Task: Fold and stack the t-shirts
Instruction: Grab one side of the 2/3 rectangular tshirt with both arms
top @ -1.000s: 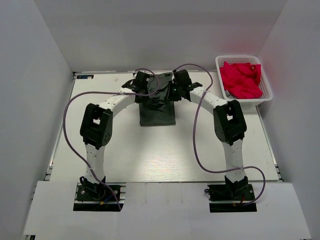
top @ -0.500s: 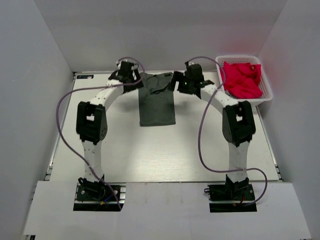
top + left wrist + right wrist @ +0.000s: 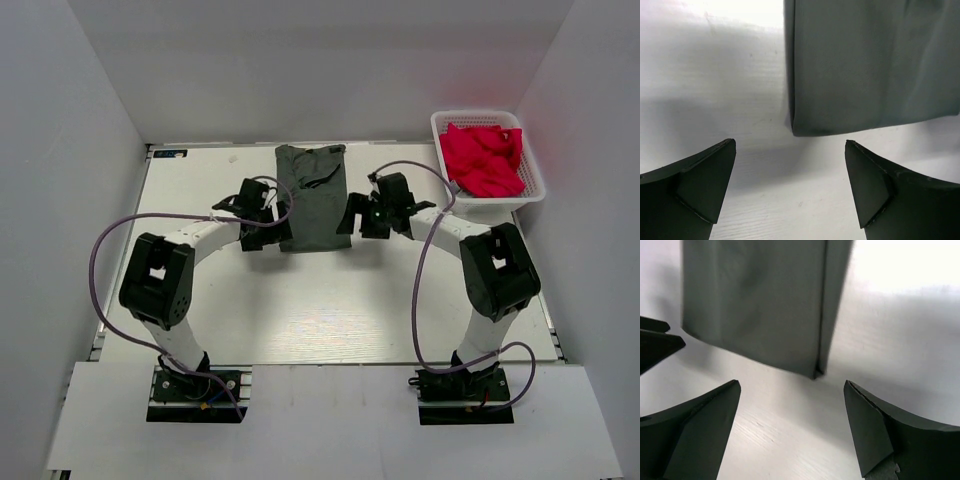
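One charcoal t-shirt (image 3: 311, 197) lay part-folded between my gaping left pincer (image 3: 790, 185) and right pincer (image 3: 792, 425); red t-shirts (image 3: 483, 160) sat in the basket (image 3: 476, 114).

The white table (image 3: 300, 300) bears a folded grey t-shirt (image 3: 312, 195); a basket (image 3: 480, 114).

Overhead view, close wrist views sharing t-shirt (image 3: 865, 65)

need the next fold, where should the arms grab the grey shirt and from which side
Its two near corners, coming in from the near side. The grey shirt lies flat as a narrow strip running near to far. The left gripper and right gripper sit open just short of those corners; pinching there and carrying the hem to the far end would likely halve it.
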Motion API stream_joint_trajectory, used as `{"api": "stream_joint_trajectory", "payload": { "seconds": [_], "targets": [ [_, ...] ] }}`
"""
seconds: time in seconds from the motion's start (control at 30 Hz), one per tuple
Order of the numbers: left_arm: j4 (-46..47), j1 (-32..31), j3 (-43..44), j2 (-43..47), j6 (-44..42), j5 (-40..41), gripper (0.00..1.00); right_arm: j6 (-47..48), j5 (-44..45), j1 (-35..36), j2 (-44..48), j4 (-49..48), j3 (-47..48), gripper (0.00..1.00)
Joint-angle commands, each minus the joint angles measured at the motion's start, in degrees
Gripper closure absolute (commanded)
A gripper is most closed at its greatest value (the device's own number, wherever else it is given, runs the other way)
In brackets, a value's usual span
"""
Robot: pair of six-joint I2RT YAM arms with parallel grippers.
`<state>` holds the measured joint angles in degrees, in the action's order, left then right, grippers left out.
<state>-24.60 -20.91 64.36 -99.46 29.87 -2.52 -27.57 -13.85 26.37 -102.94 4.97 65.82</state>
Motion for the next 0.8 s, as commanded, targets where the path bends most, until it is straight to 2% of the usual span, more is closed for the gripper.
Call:
{"api": "stream_joint_trajectory", "payload": {
  "seconds": [0.0, 0.07, 0.23, 0.37, 0.43, 0.47, 0.5, 0.53, 0.57, 0.63, 0.7, 0.73, 0.77],
  "targets": [
    [3.59, -0.71, -1.77, 1.03, 0.45, -3.45, 0.00, -1.87, -3.19, 0.00, 0.99, -2.60, -2.01, 0.10],
    [4.20, -1.24, -1.78, -0.64, 0.45, -3.45, 0.00, -2.05, -3.47, 0.00, -0.77, -2.77, -1.75, 0.10],
    [4.82, -1.77, -1.78, -3.72, 1.68, -4.07, 0.14, -3.10, -3.99, 0.08, -4.90, -2.51, 0.44, 0.10],
    [5.96, -2.30, -1.78, -4.43, 2.21, -4.59, 0.36, -5.21, -5.67, 0.17, -7.01, -3.65, -0.08, 0.16],
    [5.97, -2.30, -1.78, -5.74, 2.21, -4.07, 0.43, -5.30, -5.84, 0.26, -7.28, -4.18, -0.87, 0.22],
    [5.97, -2.30, -1.78, -5.75, 2.21, -3.55, 0.50, -5.39, -5.58, 0.17, -7.63, -4.18, -1.13, 0.28],
    [5.97, -2.30, -1.78, -6.70, 2.21, -3.54, 0.55, -5.56, -5.75, 0.17, -7.72, -4.27, -1.13, 0.49],
    [5.97, -2.30, -1.26, -6.71, 2.21, -3.54, 0.60, -5.65, -5.75, 0.09, -7.89, -4.36, -1.22, 0.63],
    [5.97, -2.30, -1.25, -7.58, 2.21, -4.32, 0.66, -5.74, -5.58, 0.00, -8.07, -4.27, -0.87, 0.69],
    [5.97, -2.30, -1.25, -8.38, 2.21, -5.20, 0.73, -5.56, -5.49, 0.08, -8.42, -4.27, -0.52, 0.75],
    [5.97, -2.30, -0.72, -8.91, 2.21, -5.21, 1.00, -5.47, -5.40, 0.26, -8.07, -4.18, -0.17, 0.86],
    [5.97, -2.30, -0.72, -8.91, 2.21, -5.21, 1.00, -5.39, -5.40, 0.26, -7.98, -4.09, -0.08, 1.00],
    [5.36, -2.30, -0.72, -8.30, 2.21, -5.21, 1.00, -5.21, -5.66, 0.26, -7.55, -3.83, -0.08, 1.00]
  ]
}}
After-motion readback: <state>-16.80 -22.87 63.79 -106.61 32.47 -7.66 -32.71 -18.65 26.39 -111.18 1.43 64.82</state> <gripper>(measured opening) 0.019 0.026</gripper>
